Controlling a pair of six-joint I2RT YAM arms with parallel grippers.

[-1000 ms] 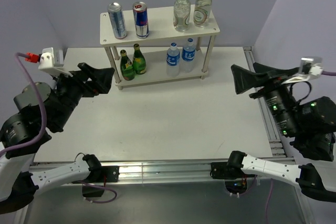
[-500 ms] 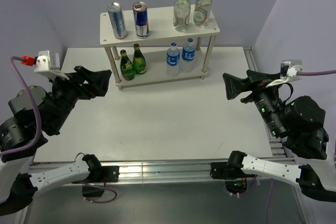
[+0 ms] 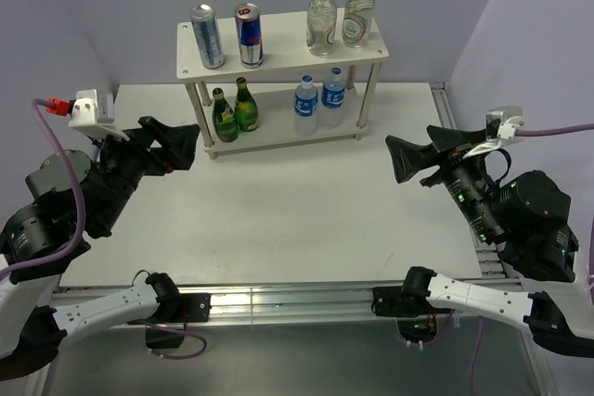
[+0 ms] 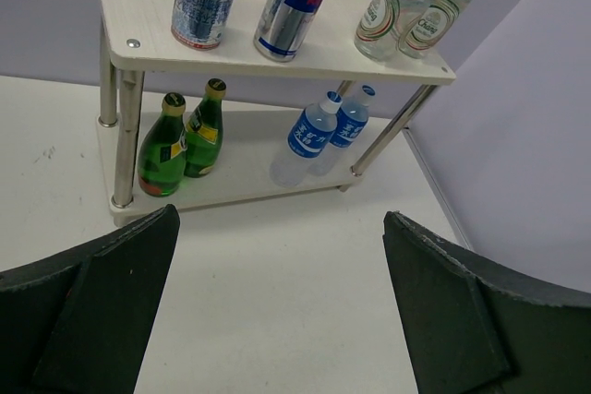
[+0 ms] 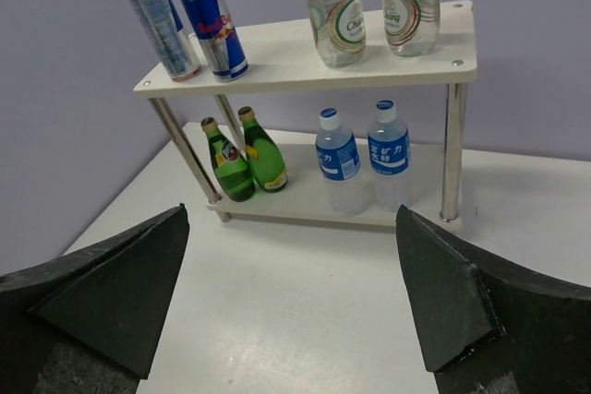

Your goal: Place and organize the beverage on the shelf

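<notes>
The beige two-tier shelf [image 3: 278, 44] stands at the back of the table. Its top board holds two cans [image 3: 208, 36] on the left and two clear glass bottles [image 3: 322, 18] on the right. Its lower board holds two green bottles [image 3: 225, 115] and two water bottles with blue labels [image 3: 306, 105]. My left gripper [image 3: 178, 144] is open and empty, left of the shelf's front. My right gripper [image 3: 401, 158] is open and empty, to the right of the shelf. The shelf also shows in the left wrist view [image 4: 277, 57] and the right wrist view [image 5: 305, 62].
Purple walls close in behind and on both sides. A metal rail [image 3: 278, 301] runs along the near table edge, and another rail [image 3: 469, 210] runs along the right edge. The white tabletop [image 3: 297, 210] lies between the arms.
My right gripper has dropped and swung left toward the table's middle. My left gripper has shifted slightly back and forth and stays open. The drinks have not moved.
</notes>
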